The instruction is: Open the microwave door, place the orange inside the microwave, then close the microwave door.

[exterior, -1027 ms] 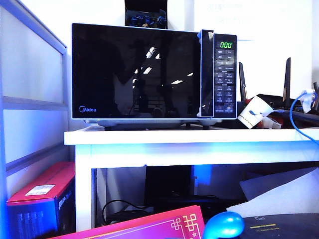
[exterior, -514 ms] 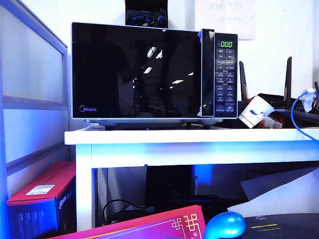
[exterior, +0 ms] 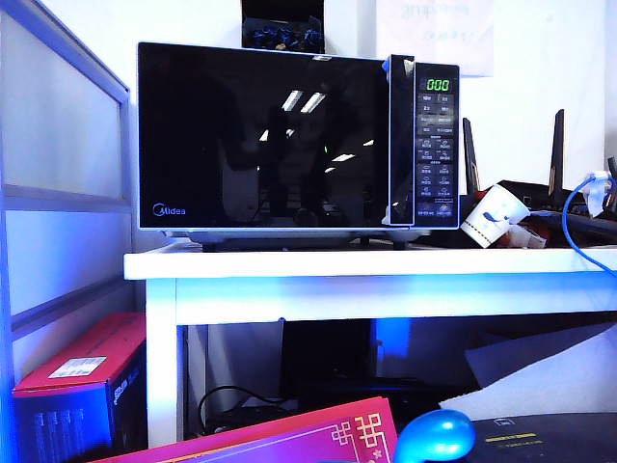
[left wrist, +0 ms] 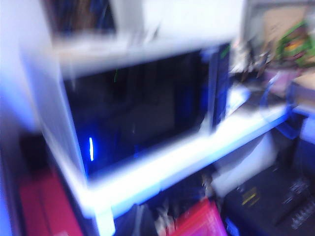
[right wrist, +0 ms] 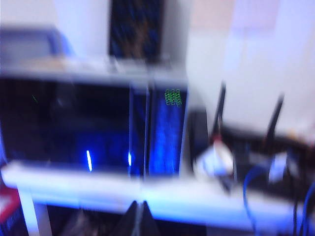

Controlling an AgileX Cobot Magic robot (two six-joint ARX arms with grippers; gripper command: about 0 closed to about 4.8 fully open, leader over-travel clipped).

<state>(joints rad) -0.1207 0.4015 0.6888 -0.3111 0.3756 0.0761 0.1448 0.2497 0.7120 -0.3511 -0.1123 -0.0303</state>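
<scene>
The microwave (exterior: 436, 145) stands on a white table (exterior: 366, 265), its green display lit. The microwave door (exterior: 260, 135) is shut, and its black handle bar (exterior: 401, 140) runs along the door's right edge. The orange is out of view. Neither arm shows in the exterior view. In the blurred right wrist view my right gripper (right wrist: 139, 205) is shut and empty, well back from the door (right wrist: 64, 123) and below the table's edge. The left wrist view is badly smeared. It faces the door (left wrist: 142, 108) from a distance, and my left gripper's dark fingers (left wrist: 139, 221) are too blurred to read.
A tipped white paper cup (exterior: 493, 217), a black router with antennas (exterior: 556, 154) and a blue cable (exterior: 578, 231) crowd the table right of the microwave. Under the table lies a red box (exterior: 82, 371). A shiny blue rounded object (exterior: 434, 436) sits in the foreground.
Reflections in the door glass have shifted. The microwave, the shut door and the clutter stay where they were.
</scene>
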